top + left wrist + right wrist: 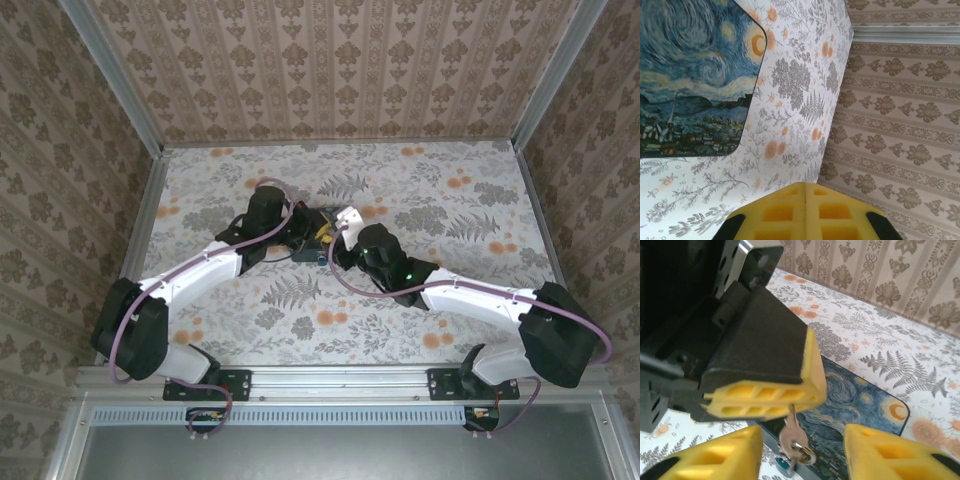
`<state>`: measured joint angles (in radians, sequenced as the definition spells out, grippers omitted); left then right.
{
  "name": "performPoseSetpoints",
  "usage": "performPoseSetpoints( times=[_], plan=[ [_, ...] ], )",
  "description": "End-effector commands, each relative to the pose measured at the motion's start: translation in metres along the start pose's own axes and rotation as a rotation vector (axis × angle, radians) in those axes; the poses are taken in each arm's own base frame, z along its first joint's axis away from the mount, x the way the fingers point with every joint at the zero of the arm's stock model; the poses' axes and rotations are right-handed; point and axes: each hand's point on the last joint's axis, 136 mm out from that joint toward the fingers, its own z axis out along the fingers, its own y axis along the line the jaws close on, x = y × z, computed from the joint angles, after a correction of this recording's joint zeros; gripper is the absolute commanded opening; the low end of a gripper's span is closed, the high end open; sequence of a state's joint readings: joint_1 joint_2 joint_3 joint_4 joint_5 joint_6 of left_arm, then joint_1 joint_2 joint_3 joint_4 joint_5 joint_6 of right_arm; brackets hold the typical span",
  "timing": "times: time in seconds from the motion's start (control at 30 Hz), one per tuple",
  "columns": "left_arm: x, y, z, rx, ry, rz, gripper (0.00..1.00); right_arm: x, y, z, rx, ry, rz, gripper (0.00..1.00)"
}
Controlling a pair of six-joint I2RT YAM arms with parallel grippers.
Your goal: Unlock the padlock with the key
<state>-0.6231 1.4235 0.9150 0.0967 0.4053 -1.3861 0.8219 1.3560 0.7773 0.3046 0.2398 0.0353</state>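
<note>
Above the tin (860, 400), near the middle of the table (900, 365), the two grippers met. The left gripper (770, 400) was closed, its yellow pads pressed together on the upper end of the key (789, 426), which hung straight down from them. A small ring (803, 455) sat at the key's lower end. The teal padlock (785, 466) was on the front of the tin, well below the key, partly cut off by the bottom edge of the right wrist view. The right gripper (803, 432) stood open, one finger on each side of the hanging key, not touching it.

The step in hand looked like passing the key from the right gripper to the left. To do it well, the right gripper probably needed to open and back away without disturbing the key. It could then leave the key to the left gripper. The left pinch had to be firm, since the key was thin and could twist or slip between soft pads. Which end of the key was pinched could not be told for sure, and the keyhole was hidden, so alignment needed checking before any push or turn.
</note>
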Motion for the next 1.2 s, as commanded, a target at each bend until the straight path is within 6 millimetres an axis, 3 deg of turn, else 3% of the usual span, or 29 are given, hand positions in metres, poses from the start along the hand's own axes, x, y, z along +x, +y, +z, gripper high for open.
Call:
performPoseSetpoints(
  times=[0.0,0.13,0.27,0.5,0.77,1.17],
  plan=[
    [-0.019,-0.016,-0.017,0.04,-0.097,0.138,0.0,-0.02,-0.02,-0.018,0.052,-0.045,0.102,0.58],
    [-0.039,-0.027,-0.035,0.085,-0.198,0.303,0.0,-0.021,-0.043,-0.031,0.026,-0.069,0.326,0.63],
    [-0.048,-0.043,-0.049,0.134,-0.262,0.507,0.0,-0.023,-0.059,-0.031,-0.079,-0.085,0.609,0.65],
    [-0.049,-0.069,-0.07,0.224,-0.341,0.724,0.0,-0.042,-0.05,-0.016,-0.304,-0.116,0.895,0.67],
    [-0.049,-0.084,-0.077,0.394,-0.421,0.686,0.0,-0.061,-0.041,0.006,-0.484,-0.183,1.084,0.65],
    [-0.057,-0.072,-0.057,0.476,-0.455,0.519,0.0,-0.077,-0.034,0.018,-0.557,-0.222,1.134,0.56]
  ],
)
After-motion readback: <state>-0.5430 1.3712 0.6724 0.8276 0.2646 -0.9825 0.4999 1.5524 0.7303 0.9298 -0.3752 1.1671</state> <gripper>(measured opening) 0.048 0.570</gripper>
